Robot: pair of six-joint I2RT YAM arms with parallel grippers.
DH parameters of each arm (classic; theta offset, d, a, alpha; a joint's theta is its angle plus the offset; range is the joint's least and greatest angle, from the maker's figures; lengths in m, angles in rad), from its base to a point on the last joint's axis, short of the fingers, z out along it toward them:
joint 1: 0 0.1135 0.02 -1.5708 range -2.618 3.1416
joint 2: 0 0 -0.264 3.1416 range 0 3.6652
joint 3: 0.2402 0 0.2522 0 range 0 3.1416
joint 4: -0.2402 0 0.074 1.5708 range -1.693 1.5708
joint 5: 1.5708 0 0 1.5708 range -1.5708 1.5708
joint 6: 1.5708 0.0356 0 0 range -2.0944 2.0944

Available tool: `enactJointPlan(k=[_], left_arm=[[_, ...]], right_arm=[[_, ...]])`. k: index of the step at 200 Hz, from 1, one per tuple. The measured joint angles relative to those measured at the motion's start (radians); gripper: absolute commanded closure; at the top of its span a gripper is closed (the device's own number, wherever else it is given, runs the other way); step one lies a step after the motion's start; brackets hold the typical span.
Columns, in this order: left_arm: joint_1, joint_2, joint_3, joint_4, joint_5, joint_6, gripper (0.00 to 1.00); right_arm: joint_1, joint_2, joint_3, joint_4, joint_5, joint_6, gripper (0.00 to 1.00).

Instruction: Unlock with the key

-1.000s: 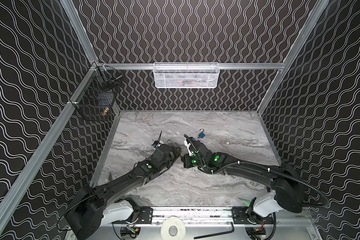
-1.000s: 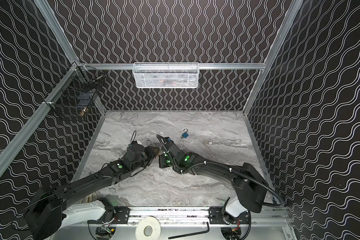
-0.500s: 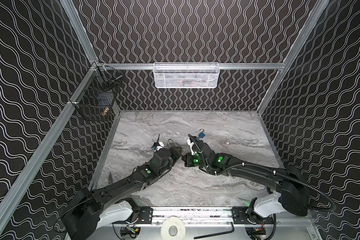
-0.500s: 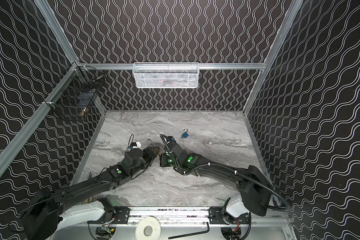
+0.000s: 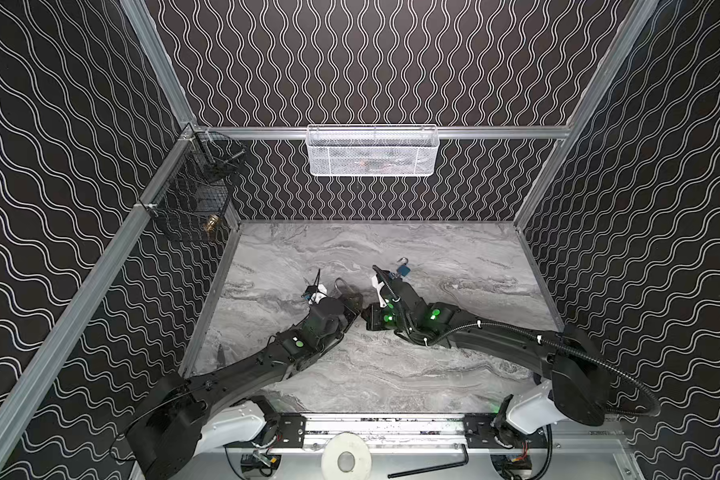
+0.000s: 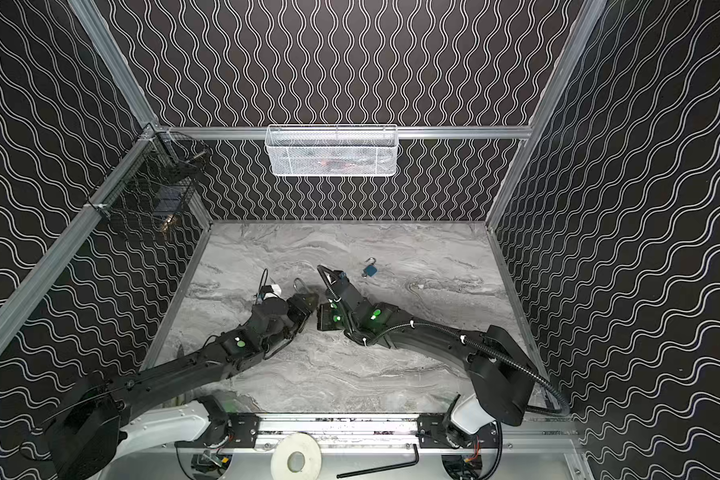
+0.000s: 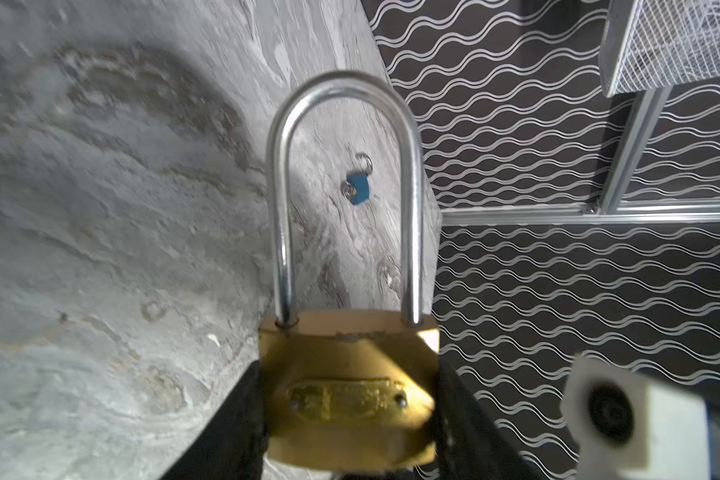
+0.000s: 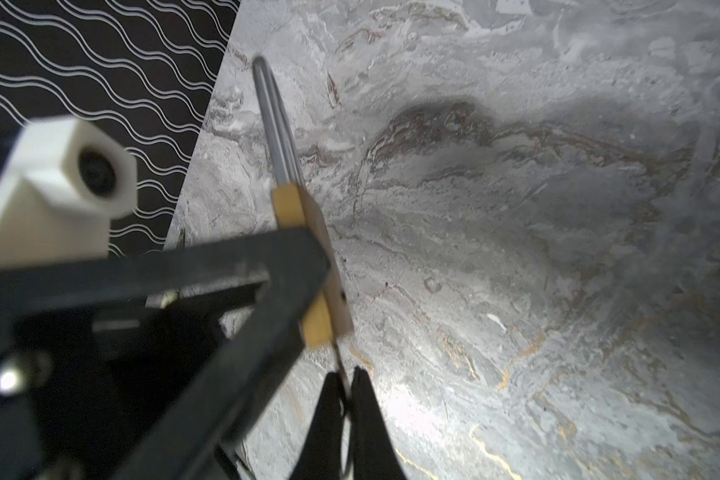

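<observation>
A brass padlock [image 7: 346,374] with a long silver shackle [image 7: 341,83] sits between the black fingers of my left gripper [image 7: 348,399], which is shut on its body. The shackle looks seated in the body at both legs. In both top views the padlock [image 5: 341,286] [image 6: 301,286] hangs well above the marble table at its middle, with my left gripper [image 5: 350,302] and right gripper [image 5: 366,318] meeting there. My right gripper [image 8: 346,386] is shut on a thin key [image 8: 338,361]. The key's blade reaches the underside of the padlock [image 8: 296,208]. How deep it sits is hidden.
A small blue padlock [image 5: 403,270] [image 7: 357,189] lies on the table behind the right wrist. A white mesh basket [image 5: 371,151] hangs on the back wall and a black wire basket [image 5: 196,199] on the left rail. A tape roll [image 5: 346,459] and hex key [image 5: 429,467] lie at the front.
The left gripper has barely moved. The right wrist has shifted slightly back. Both grips are unchanged.
</observation>
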Motion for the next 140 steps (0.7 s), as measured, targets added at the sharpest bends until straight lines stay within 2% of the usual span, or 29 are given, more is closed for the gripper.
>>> enactJointPlan(k=[86, 140], left_arm=[[-0.002, 0.002, -0.027, 0.05, -0.016, -0.005, 0.63], [-0.003, -0.005, -0.018, 0.042, 0.027, 0.032, 0.53]], right_arm=[[-0.013, 0.013, -0.018, 0.049, -0.041, -0.026, 1.0], [-0.017, -0.06, -0.151, 0.205, -0.053, -0.074, 1.0]])
